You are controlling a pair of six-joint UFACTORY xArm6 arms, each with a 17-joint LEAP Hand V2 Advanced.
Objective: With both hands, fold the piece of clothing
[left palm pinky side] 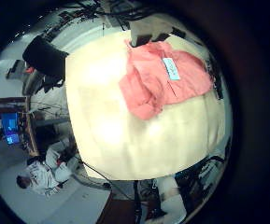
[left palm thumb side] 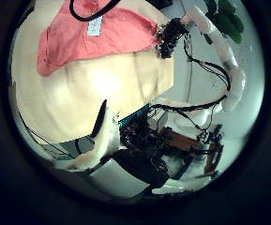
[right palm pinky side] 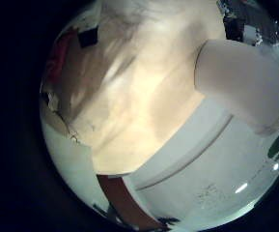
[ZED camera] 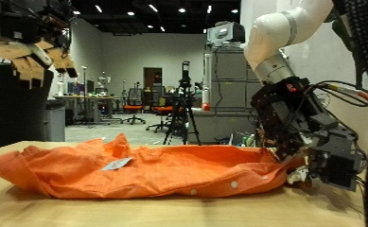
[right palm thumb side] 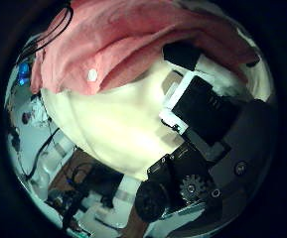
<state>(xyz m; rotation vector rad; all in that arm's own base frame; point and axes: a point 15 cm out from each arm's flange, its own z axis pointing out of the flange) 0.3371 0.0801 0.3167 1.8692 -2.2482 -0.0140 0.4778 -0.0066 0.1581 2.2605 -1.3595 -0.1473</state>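
A: Where does the orange garment (ZED camera: pixel 152 168) lie?
B: Crumpled across the table (ZED camera: pixel 32 210).
A: The hands?
B: The right hand (ZED camera: pixel 297 156) reaches down at the garment's edge, fingers curled onto cloth. The left hand (ZED camera: pixel 32 43) hangs high, fingers loosely hooked, empty.

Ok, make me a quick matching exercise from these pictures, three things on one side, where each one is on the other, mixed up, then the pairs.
Things:
1. left hand
2. right hand
3. white tag

Places:
A. lying on top of the orange garment
B. raised high above the table, touching nothing
C. down at one end of the garment

Pairs: 1-B, 2-C, 3-A
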